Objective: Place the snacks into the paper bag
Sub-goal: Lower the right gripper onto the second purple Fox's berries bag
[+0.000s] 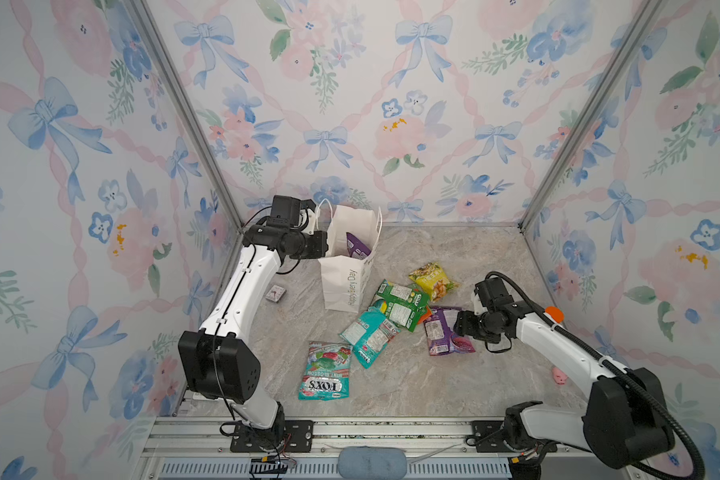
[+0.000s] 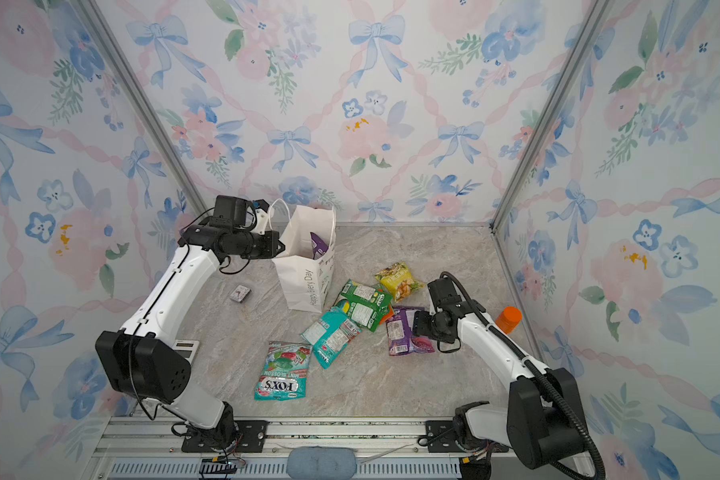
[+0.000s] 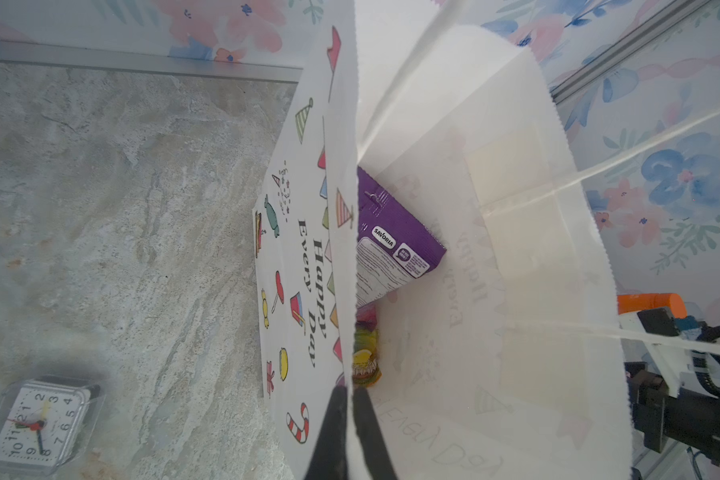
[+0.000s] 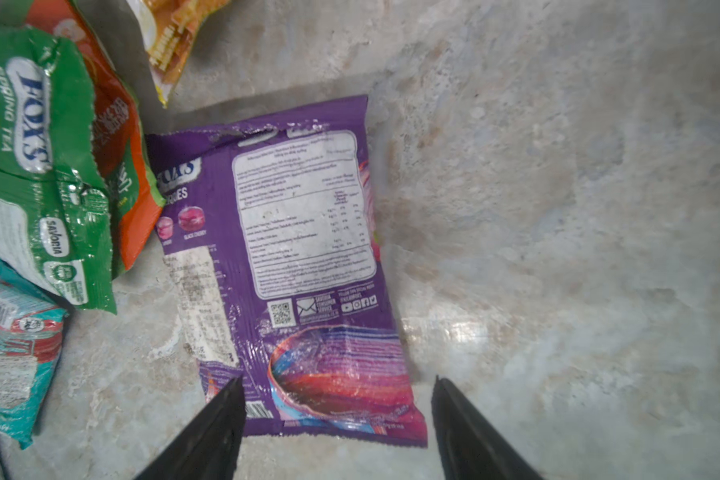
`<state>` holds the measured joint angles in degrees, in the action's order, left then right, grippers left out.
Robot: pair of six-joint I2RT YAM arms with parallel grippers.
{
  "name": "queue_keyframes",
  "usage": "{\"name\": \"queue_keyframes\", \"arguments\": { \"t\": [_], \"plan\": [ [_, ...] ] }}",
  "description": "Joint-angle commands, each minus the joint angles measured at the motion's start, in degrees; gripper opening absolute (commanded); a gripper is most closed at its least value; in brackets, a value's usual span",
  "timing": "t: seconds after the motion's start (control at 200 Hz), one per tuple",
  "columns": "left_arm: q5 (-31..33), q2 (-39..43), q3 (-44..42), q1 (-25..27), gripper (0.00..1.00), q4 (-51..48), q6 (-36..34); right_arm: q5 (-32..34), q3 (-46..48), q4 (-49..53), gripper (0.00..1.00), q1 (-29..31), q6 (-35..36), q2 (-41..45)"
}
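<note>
left fingers (image 3: 334, 424) pinch paper bag (image 3: 537, 291) rim | right fingers (image 4: 219, 424) apart over purple packet (image 4: 292, 232) edge

Marble-patterned tabletop (image 1: 454, 386), enclosed by floral wallpaper (image 1: 391, 83). Toward its left edge: small clear-cased alarm clock (image 3: 38, 419), and nearer the front, white calculator (image 2: 186, 349). At its right edge: orange-capped bottle (image 2: 509, 318), small pink figure (image 1: 560, 376).

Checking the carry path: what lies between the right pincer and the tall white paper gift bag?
A glossy green FOX'S packet, overlapping an orange packet, lies between the right pincer and the bag, as both top views show.
</note>
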<state>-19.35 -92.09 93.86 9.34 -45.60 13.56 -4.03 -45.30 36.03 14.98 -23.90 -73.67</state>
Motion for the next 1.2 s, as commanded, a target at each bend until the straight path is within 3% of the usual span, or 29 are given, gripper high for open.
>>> {"name": "queue_keyframes", "arguments": {
  "t": [0.0, 0.3, 0.72, 0.885, 1.1, 1.195],
  "plan": [
    [0.12, -0.25, -0.82, -0.20, 0.00, 0.72, -0.81, 0.16, 0.57, -3.04, 0.73, -0.39, 0.74, -1.49],
    [0.67, 0.62, -1.10, -0.23, 0.00, 1.02, -0.64, -0.18, -0.65, -7.58, 0.72, -0.83, 1.89, -7.79],
    [0.31, 0.28, -1.23, -0.03, 0.00, 1.23, -0.47, -0.25, 4.28, -13.20, 0.66, -1.27, 0.30, -10.10],
    [0.06, 0.23, -1.32, -0.04, 0.00, 1.31, -0.47, -0.48, 5.37, -13.97, 0.58, -1.44, 0.28, -10.53],
    [0.75, 0.40, -1.32, 0.10, 0.00, 1.35, -0.54, -1.51, 6.28, -14.48, 0.37, -1.84, -0.48, -9.75],
    [0.28, 0.42, -1.33, 0.15, 0.00, 1.32, -0.55, -1.11, 6.22, -14.27, 0.34, -1.89, -0.60, -9.31]
  ]
}}
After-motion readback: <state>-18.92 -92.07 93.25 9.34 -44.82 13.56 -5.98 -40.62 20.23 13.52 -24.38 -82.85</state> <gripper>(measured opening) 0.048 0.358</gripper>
